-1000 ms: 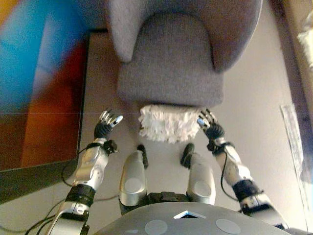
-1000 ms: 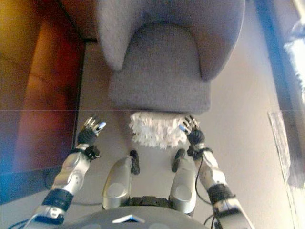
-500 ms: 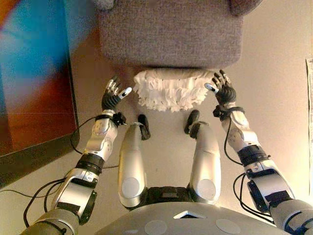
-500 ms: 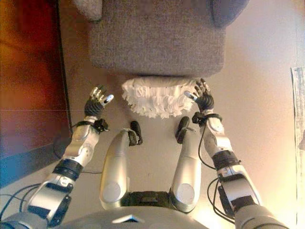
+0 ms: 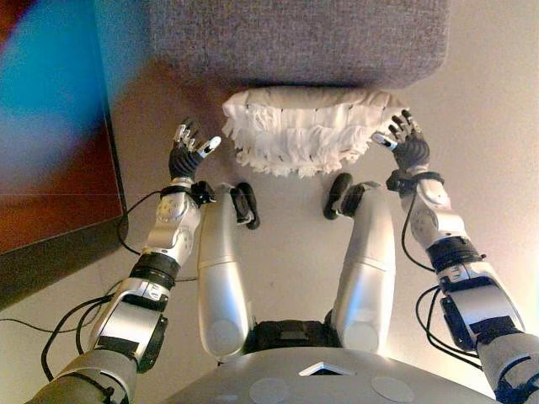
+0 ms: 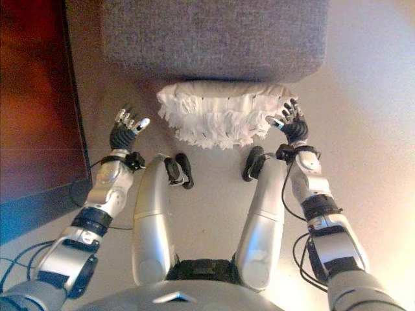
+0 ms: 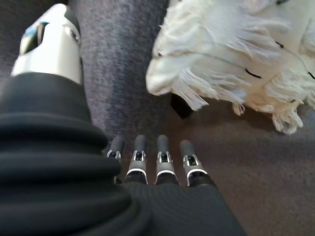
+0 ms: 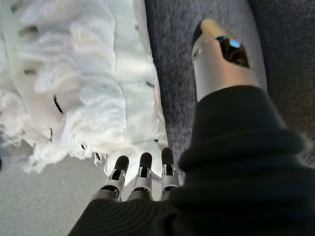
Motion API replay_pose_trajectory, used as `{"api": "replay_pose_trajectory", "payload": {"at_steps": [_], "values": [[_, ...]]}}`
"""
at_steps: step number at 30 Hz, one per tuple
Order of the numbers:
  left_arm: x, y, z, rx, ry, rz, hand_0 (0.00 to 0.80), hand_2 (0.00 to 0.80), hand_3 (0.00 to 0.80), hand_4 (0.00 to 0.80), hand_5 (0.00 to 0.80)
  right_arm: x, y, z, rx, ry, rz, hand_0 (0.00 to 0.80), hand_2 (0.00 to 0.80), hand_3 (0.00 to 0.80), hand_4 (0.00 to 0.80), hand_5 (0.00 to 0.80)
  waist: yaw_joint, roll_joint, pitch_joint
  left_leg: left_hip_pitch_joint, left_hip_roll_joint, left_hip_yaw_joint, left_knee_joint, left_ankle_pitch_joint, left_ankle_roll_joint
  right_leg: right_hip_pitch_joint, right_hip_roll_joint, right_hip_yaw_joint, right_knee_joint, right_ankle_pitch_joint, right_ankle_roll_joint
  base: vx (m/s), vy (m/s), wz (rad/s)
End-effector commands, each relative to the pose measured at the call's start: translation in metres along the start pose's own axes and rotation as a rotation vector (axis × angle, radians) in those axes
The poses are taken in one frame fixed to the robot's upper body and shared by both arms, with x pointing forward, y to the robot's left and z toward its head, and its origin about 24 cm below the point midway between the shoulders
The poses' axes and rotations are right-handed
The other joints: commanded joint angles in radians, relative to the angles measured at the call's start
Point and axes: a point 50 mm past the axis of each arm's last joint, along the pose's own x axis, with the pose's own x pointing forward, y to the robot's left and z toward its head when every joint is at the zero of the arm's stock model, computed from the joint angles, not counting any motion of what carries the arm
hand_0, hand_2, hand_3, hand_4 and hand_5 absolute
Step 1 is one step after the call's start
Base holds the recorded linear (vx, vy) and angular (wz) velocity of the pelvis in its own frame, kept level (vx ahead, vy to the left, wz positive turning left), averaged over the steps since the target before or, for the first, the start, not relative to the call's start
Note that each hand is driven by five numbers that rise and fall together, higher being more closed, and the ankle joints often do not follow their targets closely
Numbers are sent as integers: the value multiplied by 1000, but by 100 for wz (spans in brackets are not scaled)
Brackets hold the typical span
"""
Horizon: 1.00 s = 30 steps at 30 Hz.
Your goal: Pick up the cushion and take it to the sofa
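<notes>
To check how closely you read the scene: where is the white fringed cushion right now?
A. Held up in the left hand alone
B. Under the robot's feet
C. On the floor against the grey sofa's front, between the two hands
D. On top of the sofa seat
C: the cushion lies on the floor against the grey sofa, with the open left hand and right hand on either side of it.

Both hands closer beside cushion point(image 5: 303, 128), right hand point(image 5: 408, 146) at its edge

Light comes from the robot's right, where the floor point(image 5: 497, 101) washes out pale. A blue and orange flare smears the left side. The cushion point(image 7: 236, 54) and thumb point(image 8: 221, 56) look soft in both wrist views.
</notes>
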Motion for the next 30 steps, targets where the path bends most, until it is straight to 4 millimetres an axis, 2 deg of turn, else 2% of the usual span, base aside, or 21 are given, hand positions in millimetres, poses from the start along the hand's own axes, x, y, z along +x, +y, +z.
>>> {"api": "replay_pose_trajectory", "payload": {"at_steps": [1, 5, 8, 18, 24, 30], "values": [[6, -8, 13, 35, -79, -29, 0, 0, 0, 0, 0, 7, -20, 28, 28, -90, -83, 0, 0, 0, 0, 0, -16, 55, -8, -4, -1, -19, 3, -56, -7, 23, -1, 101, 16, -36, 70, 0, 0, 0], [16, -9, 18, 36, -44, -51, 0, 0, 0, 0, 0, 9, -29, 30, 35, -63, -128, 0, 0, 0, 0, 0, -20, 57, -8, -56, 8, -23, 79, -67, -4, -18, -13, 105, 79, -54, 59, 14, -22, 3], [25, -7, 24, 33, -22, -64, 0, 0, 0, 0, 0, 12, -28, 30, 3, -34, -99, 0, 0, 0, 0, 0, -27, 55, -8, -91, 20, -28, 115, -69, -5, -53, -12, 115, 115, -60, 59, 8, -6, 3], [48, -9, 61, 66, -76, -62, 0, 0, 0, 0, 0, 32, 0, 63, -38, -71, 52, 0, 0, 0, 0, 0, -22, 47, -8, -201, 38, -31, 129, -51, -17, -160, -6, 119, 115, -44, 67, -76, -16, -4], [57, -9, 70, 75, -59, -61, 0, 0, 0, 0, 0, 43, 13, 76, -63, -48, 111, 0, 0, 0, 0, 0, -15, 48, -8, -247, 36, -33, 126, -44, -23, -206, -13, 117, 105, -37, 70, -59, -8, -2], [63, -22, 80, 96, -47, -190, 0, 0, 0, 0, 0, 48, 23, 86, -111, -23, 213, 0, 0, 0, 0, 0, -14, 49, -8, -281, 35, -35, 112, -31, -30, -242, -16, 118, 92, -24, 70, 0, 0, 0]]}}
